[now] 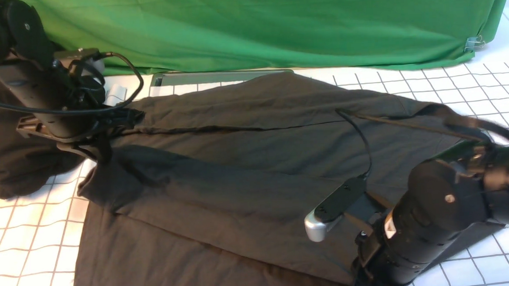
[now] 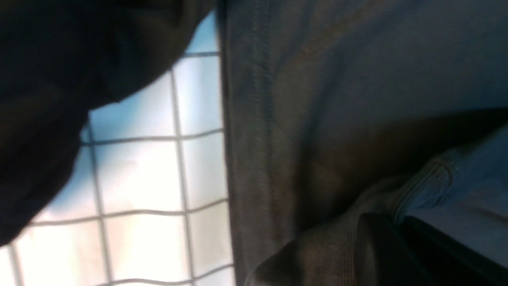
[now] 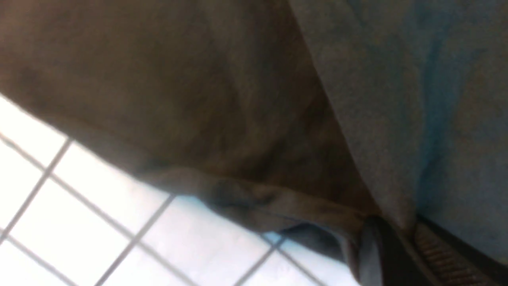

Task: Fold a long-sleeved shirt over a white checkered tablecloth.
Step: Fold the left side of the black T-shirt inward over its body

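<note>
The long-sleeved shirt (image 1: 246, 161) lies spread across the white checkered tablecloth (image 1: 452, 84), folded over itself, with no print showing. My left gripper (image 1: 105, 144) at the shirt's far left edge is shut on a ribbed edge of the shirt (image 2: 325, 246), which passes between the two dark fingers of the left gripper (image 2: 397, 234). In the front view my right wrist at the near right hides its own fingertips. The right wrist view shows the right gripper (image 3: 405, 234) shut on a fold of the shirt (image 3: 238, 119), down at the tablecloth (image 3: 79, 222).
A blacker shapeless mass of cloth (image 1: 6, 147) lies at the far left, under the left arm. A plain green cloth (image 1: 274, 24) hangs along the back. A grey flat frame (image 1: 216, 77) peeks out behind the shirt's far edge. The tablecloth's grid (image 2: 139, 178) shows beside the shirt.
</note>
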Controlling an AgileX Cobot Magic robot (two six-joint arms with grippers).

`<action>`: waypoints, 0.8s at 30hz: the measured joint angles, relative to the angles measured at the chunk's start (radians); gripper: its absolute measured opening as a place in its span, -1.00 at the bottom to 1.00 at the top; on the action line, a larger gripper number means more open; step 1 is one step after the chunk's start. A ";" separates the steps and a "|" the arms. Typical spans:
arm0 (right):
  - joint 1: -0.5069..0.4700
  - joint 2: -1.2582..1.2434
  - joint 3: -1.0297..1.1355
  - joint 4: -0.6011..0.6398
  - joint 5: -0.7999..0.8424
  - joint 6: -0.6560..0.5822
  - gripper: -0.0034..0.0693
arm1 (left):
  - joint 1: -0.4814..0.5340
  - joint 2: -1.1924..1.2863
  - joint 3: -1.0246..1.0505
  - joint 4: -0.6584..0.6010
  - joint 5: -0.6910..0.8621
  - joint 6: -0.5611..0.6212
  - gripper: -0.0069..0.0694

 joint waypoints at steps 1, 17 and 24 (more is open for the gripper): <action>0.000 -0.018 0.006 -0.001 0.008 0.009 -0.86 | 0.000 0.000 0.000 -0.012 0.006 0.000 -0.79; 0.000 -0.308 0.226 0.001 0.100 0.137 -0.86 | -0.016 0.000 0.000 -0.041 0.070 0.036 -0.79; 0.001 -0.309 0.227 0.003 0.104 0.137 -0.73 | -0.016 0.000 0.000 -0.041 0.049 0.053 -0.78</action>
